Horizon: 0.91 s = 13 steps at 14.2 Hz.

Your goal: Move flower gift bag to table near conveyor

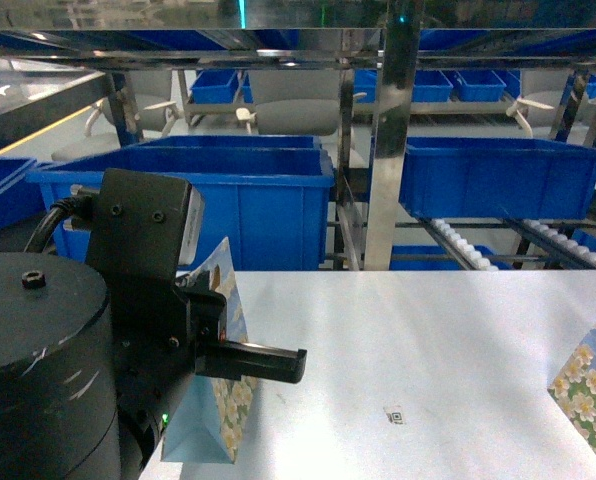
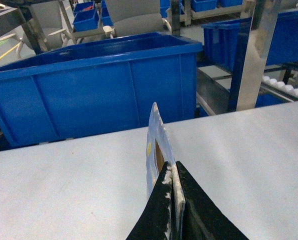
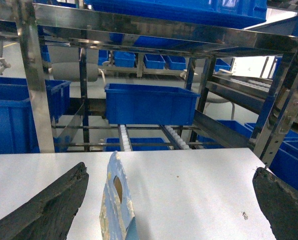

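A flower gift bag (image 1: pixel 221 300) with sky-blue daisy faces stands upright at the left of the white table (image 1: pixel 428 330). My left gripper (image 1: pixel 278 365) is shut on its top edge. The left wrist view shows the black fingertips (image 2: pixel 165 185) pinching the bag (image 2: pixel 154 142) just behind the handle hole. A second daisy bag (image 1: pixel 590 400) shows at the right edge of the head view. In the right wrist view that bag (image 3: pixel 116 205) stands between the wide-open fingers of my right gripper (image 3: pixel 169 202), close to the left finger (image 3: pixel 54 205) and touching neither. The conveyor (image 1: pixel 463 245) slopes beyond the table's far edge.
Large blue plastic bins (image 1: pixel 248 195) (image 1: pixel 498 175) sit on the steel rack behind the table. A steel post (image 1: pixel 390 140) stands at the far edge. A small code sticker (image 1: pixel 394 414) lies on the tabletop. White rollers (image 3: pixel 123 144) run under another blue bin (image 3: pixel 149 102).
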### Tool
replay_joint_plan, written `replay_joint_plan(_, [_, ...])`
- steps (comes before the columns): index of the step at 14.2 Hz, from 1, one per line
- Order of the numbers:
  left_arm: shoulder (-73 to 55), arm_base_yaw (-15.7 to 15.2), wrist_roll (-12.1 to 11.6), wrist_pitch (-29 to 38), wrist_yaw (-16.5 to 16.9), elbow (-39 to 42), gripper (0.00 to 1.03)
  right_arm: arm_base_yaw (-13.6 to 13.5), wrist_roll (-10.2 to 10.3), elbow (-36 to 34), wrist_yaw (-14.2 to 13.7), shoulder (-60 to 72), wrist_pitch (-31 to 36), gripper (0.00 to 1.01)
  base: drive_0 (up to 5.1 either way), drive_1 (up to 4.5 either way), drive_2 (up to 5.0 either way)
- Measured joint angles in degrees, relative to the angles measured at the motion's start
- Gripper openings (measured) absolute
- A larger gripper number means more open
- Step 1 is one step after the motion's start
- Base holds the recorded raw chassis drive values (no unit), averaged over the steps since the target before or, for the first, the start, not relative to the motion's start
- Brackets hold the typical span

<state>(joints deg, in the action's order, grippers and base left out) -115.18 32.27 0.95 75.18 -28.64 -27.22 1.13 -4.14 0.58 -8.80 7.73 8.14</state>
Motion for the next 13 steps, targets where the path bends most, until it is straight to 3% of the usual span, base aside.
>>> replay_joint_plan(1, [0.4, 3.2, -1.0, -1.6, -1.9, 2.3, 0.14, 0.0, 0.0, 0.0, 0.0, 0.0, 0.0, 0.98, 0.0, 0.00, 0.0])
replay_joint_plan(3, [0.5, 5.8, -1.7, -1.5, -3.5, 4.2, 0.42, 0.0, 0.0, 0.0, 0.0, 0.0, 0.0, 0.98, 0.0, 0.00, 0.0])
replay_joint_plan(8, [6.8, 8.6, -4.4, -1.5, -5.4, 8.0, 1.00, 0.0, 0.0, 0.0, 0.0, 0.0, 0.0, 0.98, 0.0, 0.00, 0.0])
replay_joint_plan(13, [16.6, 9.9, -5.9, -1.5, -4.0, 12.9, 0.98, 0.0, 0.0, 0.0, 0.0, 0.0, 0.0, 0.98, 0.0, 0.00, 0.0])
